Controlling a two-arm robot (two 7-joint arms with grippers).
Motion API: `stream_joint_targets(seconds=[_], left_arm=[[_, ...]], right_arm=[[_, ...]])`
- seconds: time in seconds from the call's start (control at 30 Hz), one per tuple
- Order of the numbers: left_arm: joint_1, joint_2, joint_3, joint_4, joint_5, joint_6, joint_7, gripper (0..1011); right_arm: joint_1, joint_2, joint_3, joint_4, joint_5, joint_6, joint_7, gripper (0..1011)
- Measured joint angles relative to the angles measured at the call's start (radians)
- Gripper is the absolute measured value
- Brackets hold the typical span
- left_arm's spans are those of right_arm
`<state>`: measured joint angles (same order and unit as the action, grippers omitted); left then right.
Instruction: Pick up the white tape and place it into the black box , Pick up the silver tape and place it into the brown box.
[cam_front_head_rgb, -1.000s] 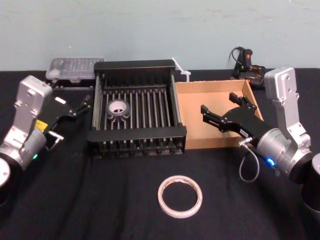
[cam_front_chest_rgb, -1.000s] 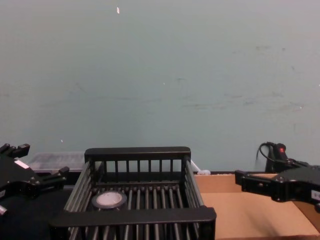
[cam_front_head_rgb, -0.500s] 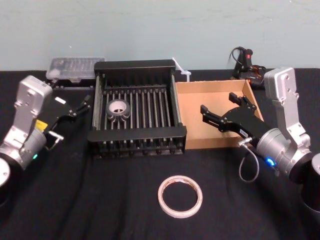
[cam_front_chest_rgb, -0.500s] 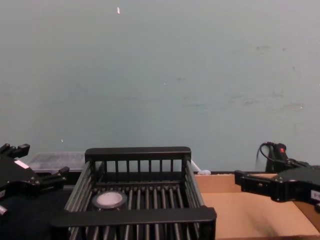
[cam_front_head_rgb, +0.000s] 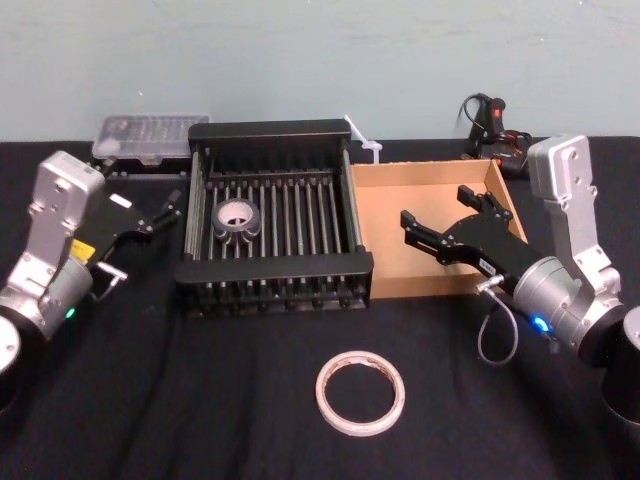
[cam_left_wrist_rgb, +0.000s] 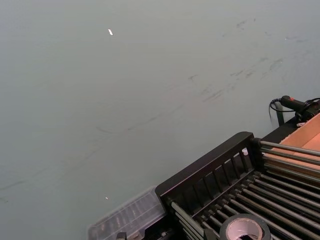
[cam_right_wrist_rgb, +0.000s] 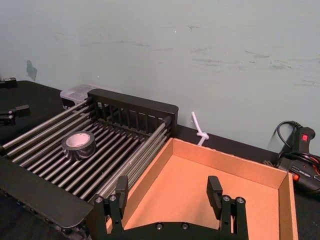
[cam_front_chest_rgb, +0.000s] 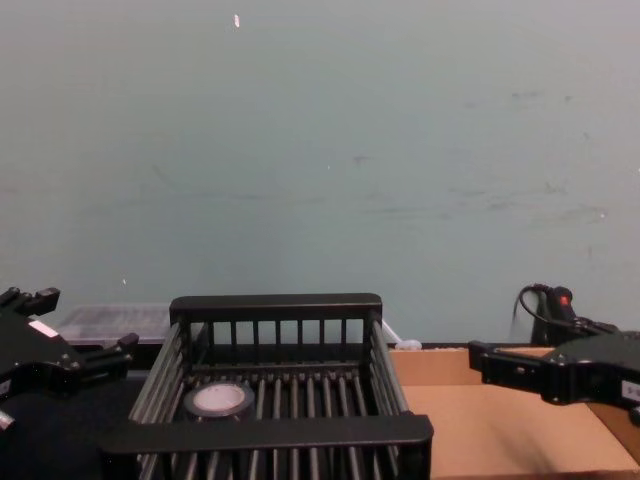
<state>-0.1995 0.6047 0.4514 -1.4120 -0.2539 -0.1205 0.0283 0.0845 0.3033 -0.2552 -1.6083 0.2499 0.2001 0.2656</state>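
The white tape (cam_front_head_rgb: 360, 392) lies flat on the black cloth, near the front edge and before the two boxes. The silver tape (cam_front_head_rgb: 237, 217) (cam_right_wrist_rgb: 79, 144) (cam_front_chest_rgb: 218, 400) (cam_left_wrist_rgb: 245, 229) rests on the floor bars of the black box (cam_front_head_rgb: 270, 131) (cam_right_wrist_rgb: 135, 102) (cam_front_chest_rgb: 275, 307), towards its left side. Right of it stands the brown box (cam_front_head_rgb: 425, 176) (cam_right_wrist_rgb: 200, 185) (cam_front_chest_rgb: 500, 430), holding nothing. My left gripper (cam_front_head_rgb: 165, 211) (cam_front_chest_rgb: 78, 322) hovers open just left of the black box. My right gripper (cam_front_head_rgb: 435, 205) (cam_right_wrist_rgb: 168, 195) hangs open over the brown box's front part.
A clear plastic case (cam_front_head_rgb: 148, 134) (cam_left_wrist_rgb: 127, 220) lies behind the black box at the left. A black glue gun with a cable (cam_front_head_rgb: 490, 120) (cam_right_wrist_rgb: 300, 150) sits at the back right. A white zip tie (cam_front_head_rgb: 360, 140) lies behind the boxes.
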Motion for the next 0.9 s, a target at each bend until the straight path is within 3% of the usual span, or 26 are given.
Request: stream_joint_targets(seconds=[0.9], left_arm=[[0.000,0.000,0.000,0.000,0.000,0.000,0.000,1001]], right_arm=[[0.000,0.000,0.000,0.000,0.000,0.001,0.000,1002]])
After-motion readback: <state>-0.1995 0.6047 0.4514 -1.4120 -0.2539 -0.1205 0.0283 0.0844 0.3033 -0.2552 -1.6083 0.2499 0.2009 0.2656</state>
